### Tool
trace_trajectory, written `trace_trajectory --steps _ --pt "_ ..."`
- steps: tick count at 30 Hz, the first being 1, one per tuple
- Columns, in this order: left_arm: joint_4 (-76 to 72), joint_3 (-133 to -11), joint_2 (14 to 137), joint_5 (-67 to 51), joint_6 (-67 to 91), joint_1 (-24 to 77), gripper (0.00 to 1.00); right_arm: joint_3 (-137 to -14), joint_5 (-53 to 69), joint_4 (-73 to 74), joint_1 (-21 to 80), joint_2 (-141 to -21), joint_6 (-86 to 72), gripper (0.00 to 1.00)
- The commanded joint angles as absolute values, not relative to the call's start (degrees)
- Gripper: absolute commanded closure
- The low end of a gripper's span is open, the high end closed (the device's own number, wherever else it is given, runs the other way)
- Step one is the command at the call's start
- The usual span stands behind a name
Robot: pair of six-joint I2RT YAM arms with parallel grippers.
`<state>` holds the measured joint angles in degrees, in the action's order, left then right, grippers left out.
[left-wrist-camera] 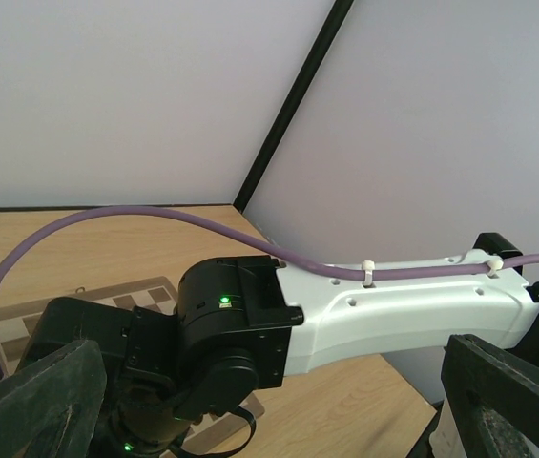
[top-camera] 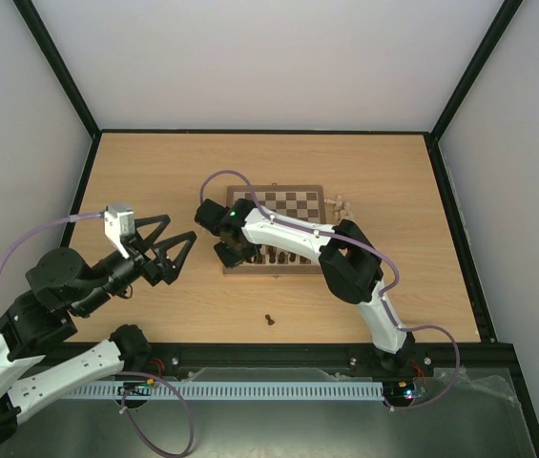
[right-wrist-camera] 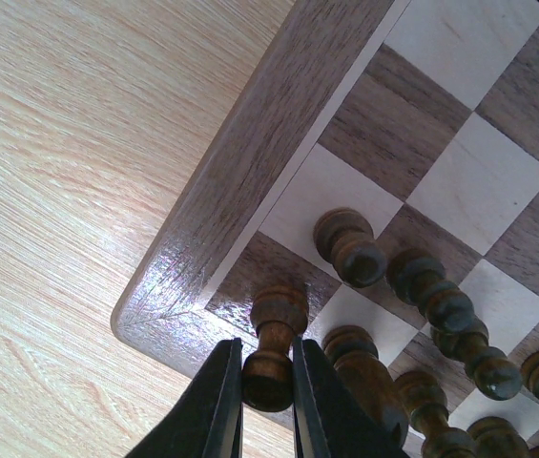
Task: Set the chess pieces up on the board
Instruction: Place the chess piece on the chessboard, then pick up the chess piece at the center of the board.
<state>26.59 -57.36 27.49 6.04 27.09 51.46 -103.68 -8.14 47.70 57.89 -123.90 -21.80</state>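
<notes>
Our right claw [right-wrist-camera: 267,361] is clamped tight on the round head of a dark chess piece [right-wrist-camera: 279,310]. The piece's long axis runs straight on from the claw, with its base over the dark corner square of the board [right-wrist-camera: 240,181], on the side towards the left arm. We cannot tell whether the base touches the square. Other dark pieces [right-wrist-camera: 350,250] stand just beside it, so we judge there is little room to let go. Our left claw [top-camera: 172,250] hangs wide apart and empty over the desk [top-camera: 155,172], left of the board
</notes>
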Motion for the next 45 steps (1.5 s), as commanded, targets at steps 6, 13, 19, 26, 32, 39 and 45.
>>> trace_trajectory --steps 6,13,19,26,32,39,45 --pt "26.59 -57.21 28.79 5.95 26.28 51.59 0.0 -104.65 -6.62 50.06 57.66 -124.27 -21.01 0.83" --pt "26.29 -57.12 29.51 5.89 26.36 51.61 0.01 -104.6 -5.46 49.58 57.7 -123.06 -20.65 0.81" --pt "25.96 -57.12 29.77 5.98 26.37 51.64 0.01 -104.8 -5.91 49.57 57.66 -121.67 -20.53 0.78" --pt "25.35 -57.3 30.21 5.89 26.58 51.59 0.01 -105.26 -6.76 49.45 57.7 -119.2 -20.49 0.75" --pt "25.44 -58.27 30.35 6.36 26.63 51.6 0.01 -102.29 -3.53 47.1 57.73 -110.02 -20.72 0.67" --pt "26.16 -59.98 32.66 7.96 26.13 51.6 0.01 -85.24 -2.52 43.15 58.15 -93.62 -22.39 0.64" --pt "29.54 -61.42 36.2 12.05 28.54 51.59 0.01 -68.59 -1.84 41.36 60.57 -84.18 -25.13 0.64"
